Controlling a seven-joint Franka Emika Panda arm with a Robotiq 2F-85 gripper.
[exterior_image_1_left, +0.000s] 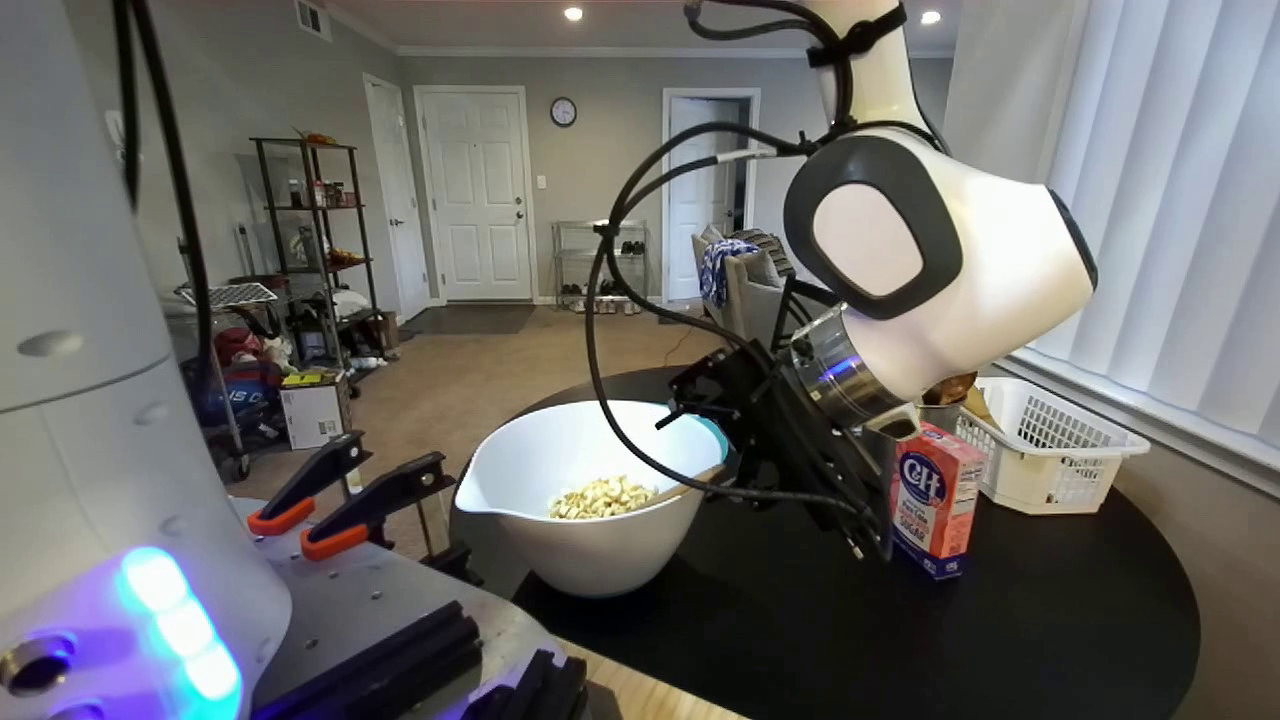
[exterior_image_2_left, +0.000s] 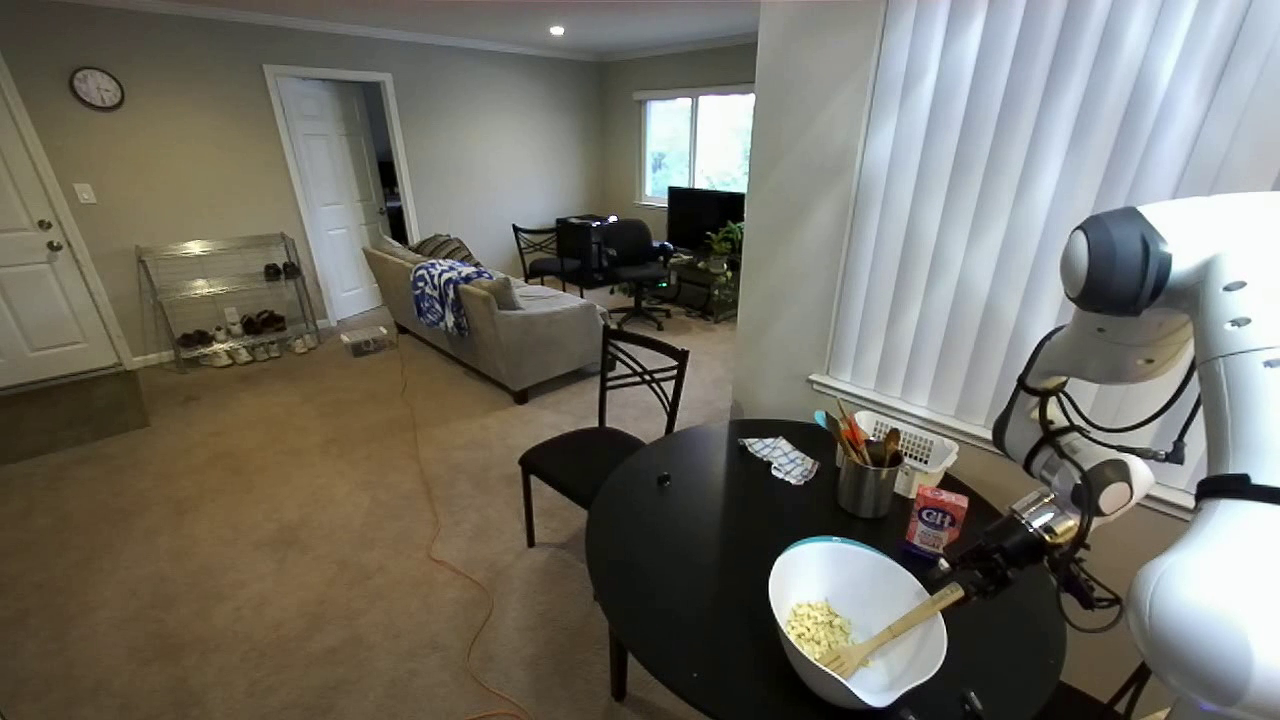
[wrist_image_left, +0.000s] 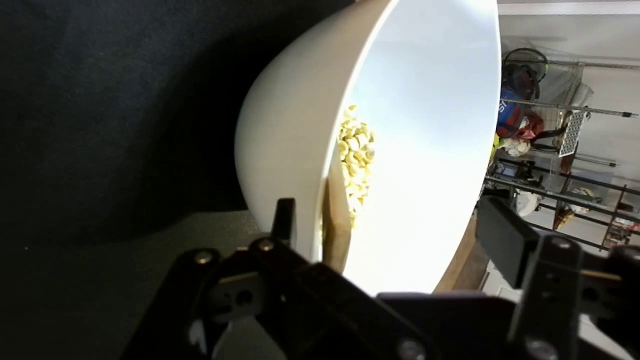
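Note:
My gripper (wrist_image_left: 395, 230) is open and empty at the rim of a large white bowl (wrist_image_left: 280, 135). In the wrist view one finger is outside the near wall, the other on the far side of the picture. A wooden spatula (wrist_image_left: 337, 225) with a slotted head leans on the rim, its handle end between the fingers; contact cannot be told. Small pale pasta (wrist_image_left: 356, 160) lies in the bowl. In both exterior views the gripper (exterior_image_1_left: 715, 430) (exterior_image_2_left: 955, 580) is beside the handle (exterior_image_2_left: 905, 620) and the bowl (exterior_image_1_left: 590, 560) stands upright. A pink sugar box (exterior_image_1_left: 935, 500) (exterior_image_2_left: 937, 520) stands behind the gripper.
The bowl stands on a round black table (exterior_image_1_left: 1050, 600). A metal utensil holder (exterior_image_2_left: 866, 490), a white basket (exterior_image_1_left: 1050, 470) and a checked cloth (exterior_image_2_left: 780, 458) are farther along it. Clamps (exterior_image_1_left: 320, 510) sit at the robot's base. A chair (exterior_image_2_left: 590, 460) stands by the table.

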